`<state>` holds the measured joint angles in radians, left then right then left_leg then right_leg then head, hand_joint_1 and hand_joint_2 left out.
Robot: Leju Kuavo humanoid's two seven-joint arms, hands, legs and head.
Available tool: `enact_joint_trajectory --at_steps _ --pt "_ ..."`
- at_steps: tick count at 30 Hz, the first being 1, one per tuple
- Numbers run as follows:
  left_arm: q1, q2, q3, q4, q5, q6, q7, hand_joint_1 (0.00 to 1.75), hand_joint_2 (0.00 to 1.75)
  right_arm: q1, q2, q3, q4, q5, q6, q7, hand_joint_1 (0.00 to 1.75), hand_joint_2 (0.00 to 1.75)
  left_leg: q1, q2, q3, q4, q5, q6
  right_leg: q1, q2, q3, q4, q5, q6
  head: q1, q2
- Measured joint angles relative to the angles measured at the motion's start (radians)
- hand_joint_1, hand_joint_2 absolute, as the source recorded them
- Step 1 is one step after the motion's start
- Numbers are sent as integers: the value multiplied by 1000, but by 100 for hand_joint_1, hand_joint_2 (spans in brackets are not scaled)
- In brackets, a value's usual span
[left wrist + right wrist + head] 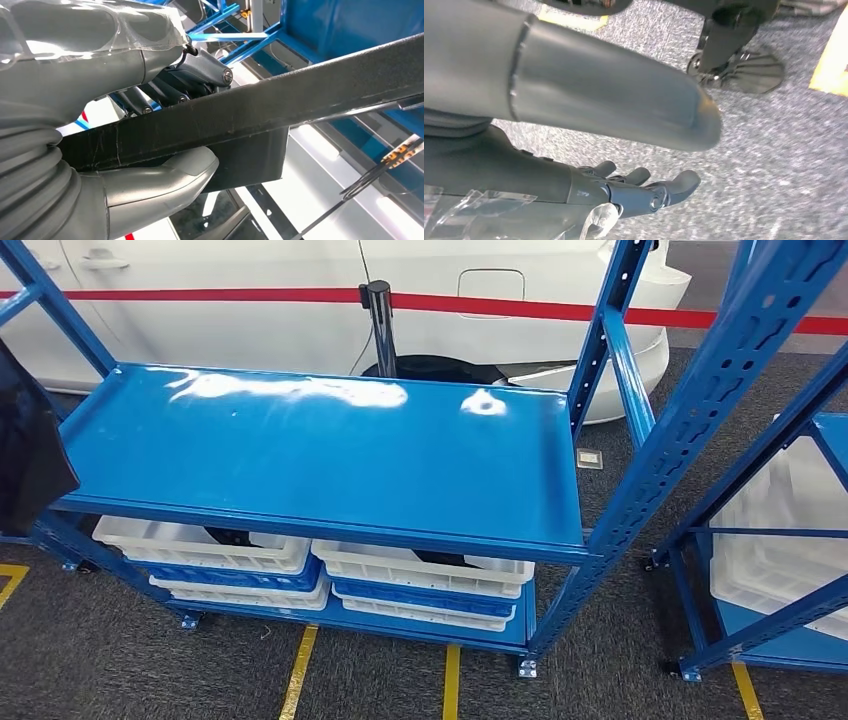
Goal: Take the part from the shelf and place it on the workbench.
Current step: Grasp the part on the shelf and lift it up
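Note:
A long black flat part (260, 107) is gripped by my left hand (165, 125), the thumb under it and the dark fingers (200, 75) over its upper edge. In the head view the same black part (30, 450) shows at the left edge, in front of the blue shelf (320, 450), whose top board is bare. My right hand (624, 190) hangs over the grey carpet with its fingers spread and nothing in them.
White and blue crates (420, 585) are stacked on the shelf's lower level. A second blue rack (790, 540) with white trays stands at the right. A white car (300, 300) and a red barrier band (600, 310) lie behind. Yellow floor lines (298, 670) run on the carpet.

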<state>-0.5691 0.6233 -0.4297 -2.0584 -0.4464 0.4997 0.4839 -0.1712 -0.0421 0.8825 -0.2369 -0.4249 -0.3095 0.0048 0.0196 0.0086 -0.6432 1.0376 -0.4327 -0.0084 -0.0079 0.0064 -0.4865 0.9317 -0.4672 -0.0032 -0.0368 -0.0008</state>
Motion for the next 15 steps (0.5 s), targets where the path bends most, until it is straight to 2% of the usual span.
enact_joint_trajectory --at_steps 2,3,4,5,6,8,9,10,12,13,14,15 --pt "14 0 4 0 -10 -6 3 175 175 1 -2 -5 0 1 -30 -8 0 0 1 0 -43 144 -89 -8 1 -3 -22 1 17 -5 -1 0" --pt "24 0 7 0 -16 -7 5 175 175 1 -3 -7 0 0 -49 -14 0 0 1 0 -53 198 -108 -11 1 -4 -34 1 25 -5 -1 0" --pt "34 0 12 0 -23 -7 8 175 175 1 -3 -9 0 0 -64 -20 0 0 1 0 -47 219 -105 -12 1 -4 -46 2 34 -4 -1 0" --pt "42 0 16 0 -28 -7 10 175 175 1 -3 -10 0 -1 -76 -23 0 0 2 0 -22 198 -84 -12 0 -4 -57 3 42 -2 -1 0" --pt "48 0 21 0 -32 -7 11 175 175 1 -3 -11 0 0 -82 -25 0 0 2 0 23 139 -57 -11 0 -4 -66 4 49 1 -1 0" --pt "54 0 29 -1 -35 -7 12 175 175 1 -3 -13 0 2 -88 -26 0 0 0 -2 129 -21 -27 -4 3 -2 -79 6 61 9 -1 0" --pt "57 0 33 -2 -36 -8 14 175 175 1 -3 -15 0 3 -89 -26 0 0 -3 -2 164 -80 -25 2 4 -2 -83 6 68 14 0 0" --pt "60 0 37 -3 -37 -8 15 175 175 1 -3 -16 0 3 -89 -25 0 0 -7 -3 180 -111 -28 8 6 -2 -87 6 75 19 0 0" --pt "64 0 43 -4 -41 -11 18 175 175 1 -3 -18 0 4 -88 -21 0 0 -9 -2 172 -119 -20 24 5 -1 -94 7 84 30 0 0" --pt "64 0 45 -4 -43 -13 18 175 175 1 -3 -19 0 4 -87 -19 0 0 -8 -1 165 -120 -12 33 3 -1 -101 16 74 35 0 0" --pt "63 0 46 -5 -46 -16 18 175 175 2 -3 -20 0 4 -86 -17 0 0 -7 1 157 -121 -3 44 2 -1 -114 44 47 39 1 0" --pt "63 0 47 -5 -48 -19 18 175 175 2 -3 -21 0 4 -84 -16 0 0 -5 2 146 -123 7 53 1 -1 -134 94 3 42 3 0"
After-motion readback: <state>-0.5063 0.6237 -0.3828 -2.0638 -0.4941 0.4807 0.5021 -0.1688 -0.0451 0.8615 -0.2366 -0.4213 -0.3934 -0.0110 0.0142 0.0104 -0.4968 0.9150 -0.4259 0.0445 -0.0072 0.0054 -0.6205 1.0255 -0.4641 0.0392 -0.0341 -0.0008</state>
